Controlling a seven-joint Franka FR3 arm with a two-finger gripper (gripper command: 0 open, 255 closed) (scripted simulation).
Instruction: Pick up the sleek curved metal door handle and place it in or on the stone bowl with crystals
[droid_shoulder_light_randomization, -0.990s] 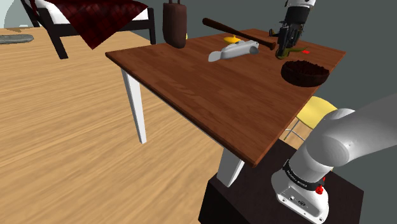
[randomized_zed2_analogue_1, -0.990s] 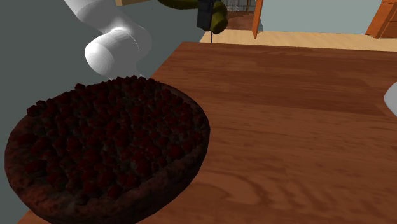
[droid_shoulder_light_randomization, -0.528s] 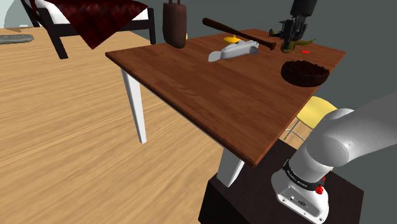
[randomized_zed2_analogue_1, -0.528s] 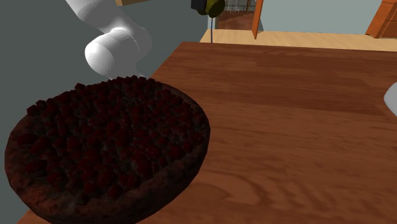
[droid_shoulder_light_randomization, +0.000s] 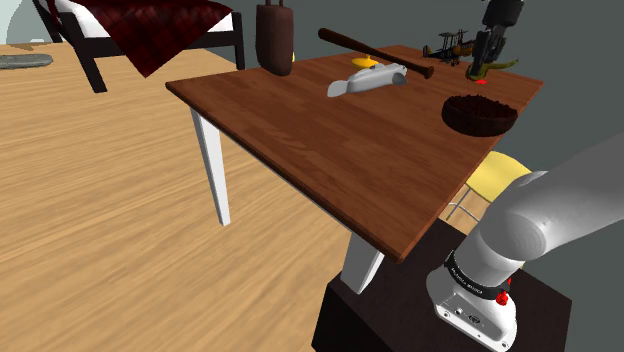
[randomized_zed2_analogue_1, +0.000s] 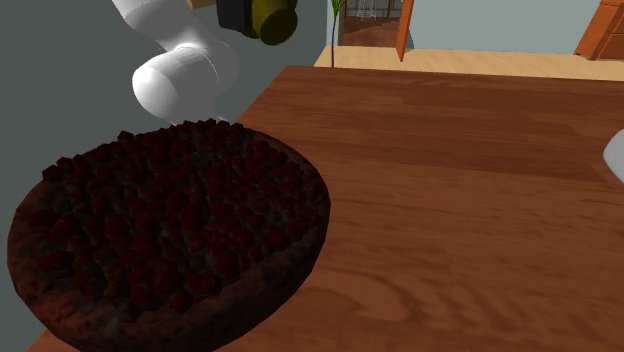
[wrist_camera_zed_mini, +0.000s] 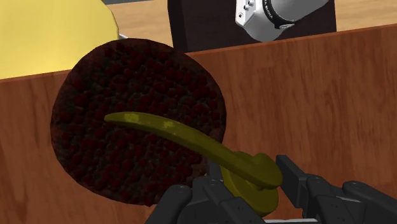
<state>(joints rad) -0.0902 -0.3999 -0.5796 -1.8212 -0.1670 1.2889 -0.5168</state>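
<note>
Pinching the olive-gold curved door handle (wrist_camera_zed_mini: 184, 137) at its thick rosette end, with the gripper's (wrist_camera_zed_mini: 245, 186) black fingers (wrist_camera_zed_mini: 299, 181) closed on either side of that knob. Carried in the air, clear of the wooden bench (wrist_camera_zed_mini: 318, 95), with the long lever sweeping out from the fingers across the dark red bowl of crystals (wrist_camera_zed_mini: 127, 70) in the wrist view. From the shoulder camera, hanging near the bench's far corner, higher in that view than the bowl; whether squarely over it, hard to say.

Judged stiff and hard, with no give under the pinch. Probably smooth and slippery too, going by the glossy curve. Likely to pivot about the grip, being held at one end with the lever's weight off to one side. Best taken at the chunky base, as here, or else nearer mid-lever for balance. Worth lowering close to the crystals before letting go: rough, uneven bedding, apt to let a curved bar roll or slide off the rim.
</note>
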